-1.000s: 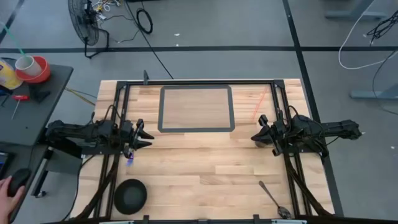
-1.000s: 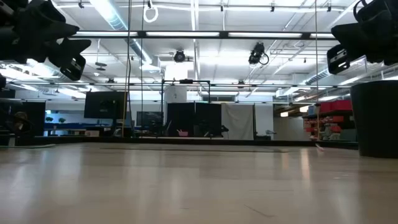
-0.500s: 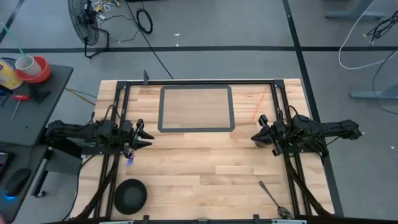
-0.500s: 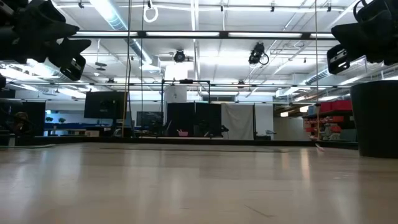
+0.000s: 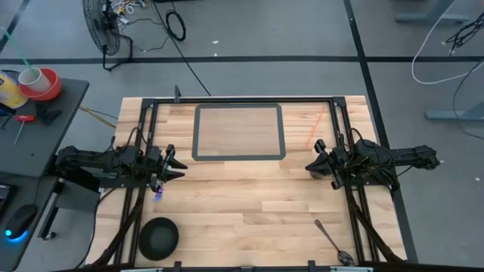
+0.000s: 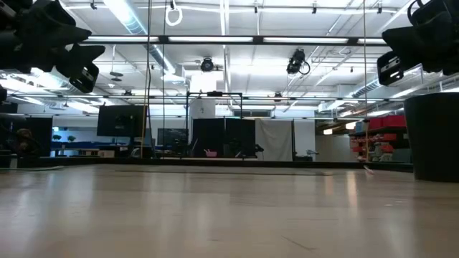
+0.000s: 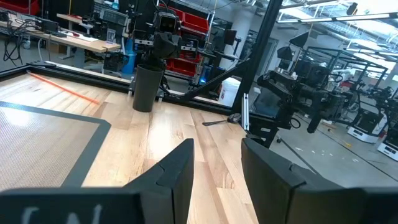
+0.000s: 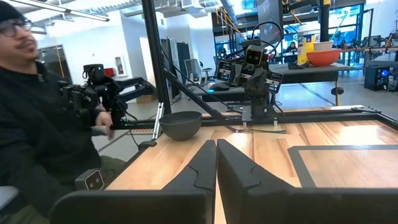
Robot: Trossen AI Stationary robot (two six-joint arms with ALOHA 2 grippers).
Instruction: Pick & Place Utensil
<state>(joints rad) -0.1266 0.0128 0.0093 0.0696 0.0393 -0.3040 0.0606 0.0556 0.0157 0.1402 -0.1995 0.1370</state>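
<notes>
Silver spoon (image 5: 333, 242) lying at the table's (image 5: 249, 204) near right corner, untouched. Left gripper (image 5: 175, 164) parked at left edge, fingers apart; right gripper (image 5: 311, 165) opposite, pinched closed on nothing.

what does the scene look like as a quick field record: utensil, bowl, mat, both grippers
utensil: silver metal spoon, flat on the wooden table, near edge, right side, untouched
bowl: dark round bowl, near edge, left side
mat: grey rectangular mat with dark border, far middle, nothing on it
left gripper: open, at the table's left side, holding nothing
right gripper: shut, at the right side, holding nothing
person: seated beside the table, seen in the right wrist view
</notes>
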